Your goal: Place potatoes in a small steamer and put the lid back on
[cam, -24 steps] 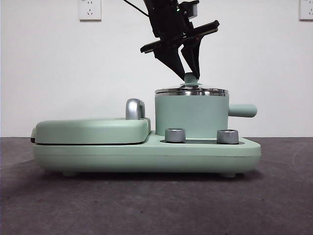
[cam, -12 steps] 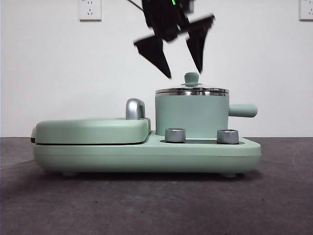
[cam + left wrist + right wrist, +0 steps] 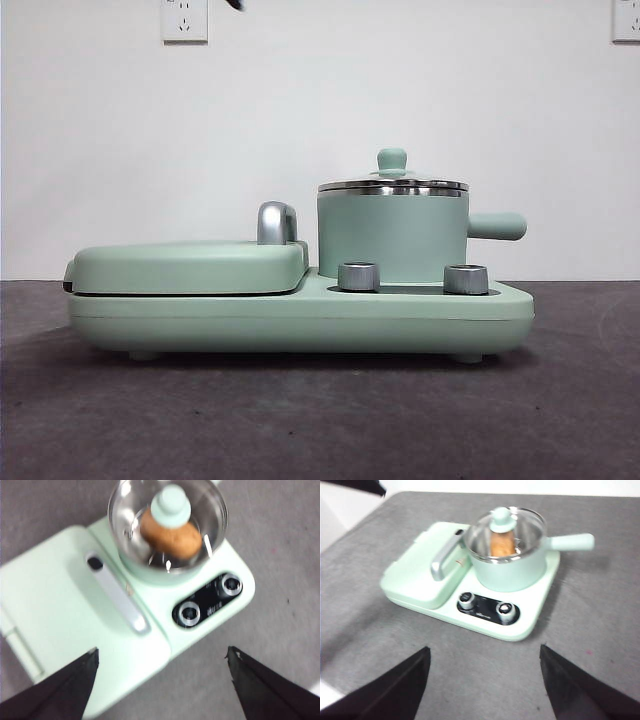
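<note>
Left gripper (image 3: pixel 162 672): two matte black jaws, flat wedge shape, tapering to pointed tips; tips slightly chipped, pale flecks at edges. Right gripper (image 3: pixel 485 672): same matte black tapered wedges, plain surface. No cables, screws or markings visible.

The left claw (image 3: pixel 162 680) hangs high above the appliance with its two black jaws spread wide apart and nothing between them. Below it, the small steamer (image 3: pixel 150 570) sits on the mint-green base, closed by the clear glass lid (image 3: pixel 210 520) with its mint-green knob (image 3: pixel 170 505). Through the glass the orange-brown potato (image 3: pixel 175 539) lies inside the pot, partly covered by the knob. Beside the pot runs the chrome handle (image 3: pixel 120 597) of the flat griddle cover (image 3: pixel 45 610). Two steel dials (image 3: pixel 190 613) sit on a black panel near the pot. Grey tabletop (image 3: pixel 280 580) surrounds the base.
</note>
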